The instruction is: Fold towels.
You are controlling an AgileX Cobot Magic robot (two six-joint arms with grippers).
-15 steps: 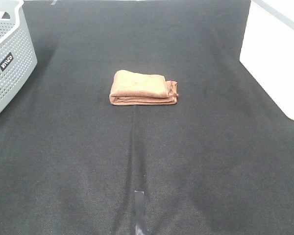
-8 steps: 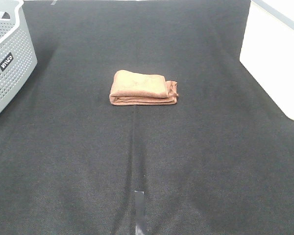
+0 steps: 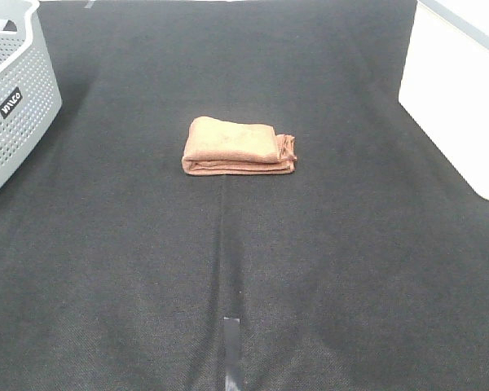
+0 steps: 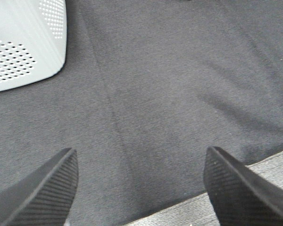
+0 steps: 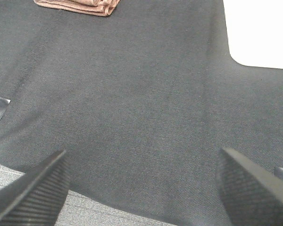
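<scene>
Dark, finely woven cloth covers the whole work surface, with a faint crease running down its middle toward a short strip of grey tape at the near edge. At the far left stands a pale grey perforated basket with a small black label on its side; only one corner of it shows from above, and the left wrist view catches that same rounded corner. The left gripper hangs over bare cloth near the basket, its two ribbed black fingers spread wide apart with nothing between them. Near the centre of the surface, slightly toward the far side, lies the towel, reddish-brown and folded into a compact rectangular stack of several layers, its rounded fold toward the left and its looser layered edges toward the right. It touches neither gripper and sits well apart from the basket. The right gripper hovers over empty cloth too, fingers splayed wide and holding nothing; the towel appears only at the edge of its view. At the far right sits a white box with rounded corners.
</scene>
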